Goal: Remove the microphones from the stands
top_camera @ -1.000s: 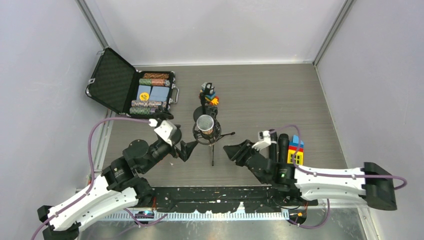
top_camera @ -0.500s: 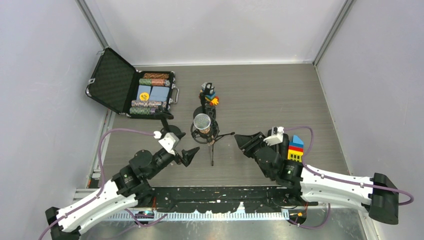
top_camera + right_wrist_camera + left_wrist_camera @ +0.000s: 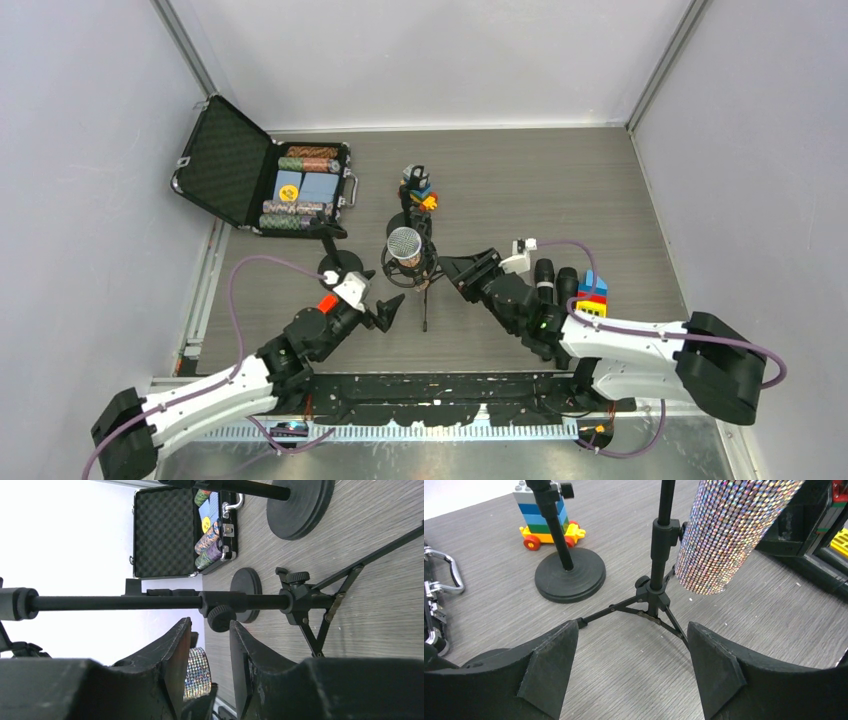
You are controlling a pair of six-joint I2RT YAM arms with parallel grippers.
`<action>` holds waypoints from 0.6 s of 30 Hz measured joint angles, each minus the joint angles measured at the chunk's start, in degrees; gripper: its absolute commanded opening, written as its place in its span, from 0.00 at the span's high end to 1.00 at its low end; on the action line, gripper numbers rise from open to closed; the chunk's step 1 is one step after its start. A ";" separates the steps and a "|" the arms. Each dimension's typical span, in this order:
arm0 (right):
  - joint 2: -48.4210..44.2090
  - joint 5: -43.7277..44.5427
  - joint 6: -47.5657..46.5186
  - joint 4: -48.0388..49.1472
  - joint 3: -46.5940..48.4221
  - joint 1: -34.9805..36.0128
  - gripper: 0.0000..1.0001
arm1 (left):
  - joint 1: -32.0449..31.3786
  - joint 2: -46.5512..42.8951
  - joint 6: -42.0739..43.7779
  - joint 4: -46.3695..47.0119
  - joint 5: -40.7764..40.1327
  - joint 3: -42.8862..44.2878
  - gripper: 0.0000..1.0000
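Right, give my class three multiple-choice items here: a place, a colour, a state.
1. Where is the open case? A) far left of the table B) near right C) dead centre
2. What colour is the stand? A) white B) black C) red
3. What state is the microphone in? A) lying flat on the table B) packed in the case C) mounted on the stand

1 A: it sits open at the far left. 2 B: pole and legs are black. 3 C: it hangs in the stand's mount, the open left end effector apart from it.
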 measured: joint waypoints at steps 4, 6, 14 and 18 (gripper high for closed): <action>2.97 -2.21 2.10 3.28 0.04 -1.73 0.59 | 0.00 7.72 1.01 4.85 0.13 0.00 0.15; 4.11 -3.13 2.95 3.93 0.28 -2.40 0.59 | 0.00 11.91 1.09 7.04 0.15 0.02 0.15; 7.76 -6.62 5.38 6.88 0.90 -4.94 0.63 | 0.00 23.82 0.94 14.27 0.31 0.15 0.13; 9.03 -8.39 6.47 8.20 0.92 -5.64 0.66 | 0.00 25.59 0.94 16.22 0.28 0.55 0.13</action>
